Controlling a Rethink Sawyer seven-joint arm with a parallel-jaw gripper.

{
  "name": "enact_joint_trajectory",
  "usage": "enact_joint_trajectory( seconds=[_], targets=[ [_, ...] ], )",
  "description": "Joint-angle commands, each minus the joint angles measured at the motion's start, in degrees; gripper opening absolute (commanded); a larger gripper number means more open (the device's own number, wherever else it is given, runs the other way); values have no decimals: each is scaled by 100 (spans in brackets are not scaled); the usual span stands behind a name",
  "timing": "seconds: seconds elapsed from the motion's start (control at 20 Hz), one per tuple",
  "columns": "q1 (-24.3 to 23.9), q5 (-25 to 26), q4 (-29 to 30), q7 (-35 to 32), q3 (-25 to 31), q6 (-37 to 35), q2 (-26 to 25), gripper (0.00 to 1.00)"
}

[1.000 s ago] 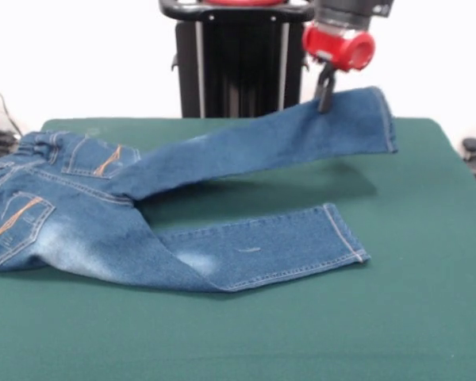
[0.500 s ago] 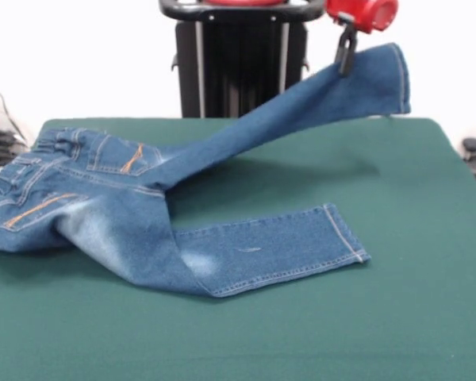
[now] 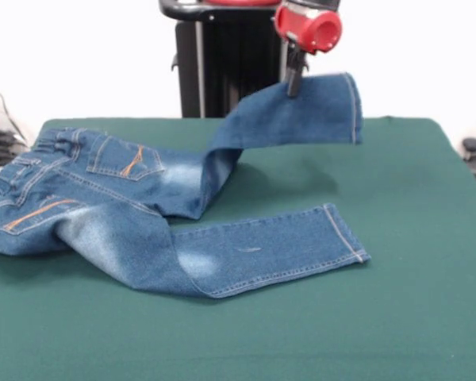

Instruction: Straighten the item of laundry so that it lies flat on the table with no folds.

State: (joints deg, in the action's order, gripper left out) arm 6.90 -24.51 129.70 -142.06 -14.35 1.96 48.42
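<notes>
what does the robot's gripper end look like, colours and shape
The gripper has slim dark fingers hanging below a bright red, rounded cylindrical wrist piece. A darker housing sits above the red part, cut off by the picture's top edge. No cables or markings show.

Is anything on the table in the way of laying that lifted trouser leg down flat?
Nothing visible. The gripper holds one jeans leg up near its hem, and the green table beneath it is bare cloth.
</notes>
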Motion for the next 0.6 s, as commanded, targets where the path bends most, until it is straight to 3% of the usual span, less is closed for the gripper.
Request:
enact_joint_trajectory(
  seconds=[0.05,0.3,0.6],
  targets=[
    [-105,227,323,-1030,835,406,-440,100],
    [-387,326,378,-1200,1142,644,-546,100],
    [-394,312,373,-1207,1149,626,-514,100]
  ],
)
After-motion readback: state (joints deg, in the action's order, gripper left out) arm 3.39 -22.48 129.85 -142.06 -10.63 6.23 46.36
